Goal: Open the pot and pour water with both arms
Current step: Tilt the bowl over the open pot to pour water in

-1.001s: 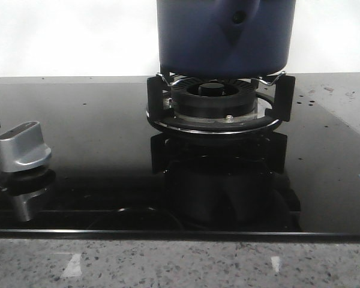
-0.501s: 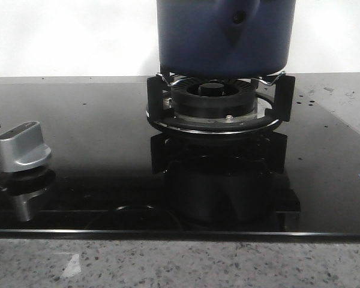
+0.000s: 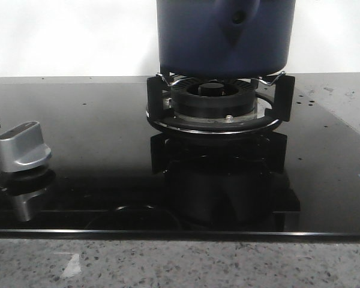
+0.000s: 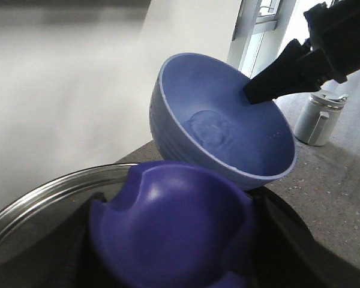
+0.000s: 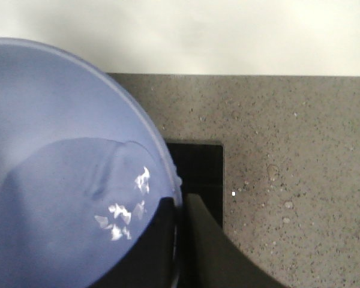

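The pot (image 3: 226,36) sits on the burner ring (image 3: 215,102) of the black hob (image 3: 96,138), its handle mount facing the front camera; neither arm shows in that view. In the left wrist view a dark purple knob (image 4: 174,231) fills the space at the left gripper, with a steel-rimmed lid (image 4: 42,201) around it, so the left gripper is judged to be clenched on the lid's knob, though its fingers are hidden. Just beyond the knob, a light blue bowl (image 4: 228,129) is tilted with its mouth toward the camera, and the right gripper (image 4: 282,75) pinches its far rim. The right wrist view confirms this: the dark fingers (image 5: 165,240) straddle the rim of the bowl (image 5: 60,198), which holds a shallow pool of water (image 5: 78,198). The pour turns on where the pot's mouth lies below the bowl's low lip, and none of the views shows that mouth, so the alignment cannot be told. The right arm carries the water and is the one to tip further. A grey mug (image 4: 318,117) stands beyond on the counter (image 5: 288,138).
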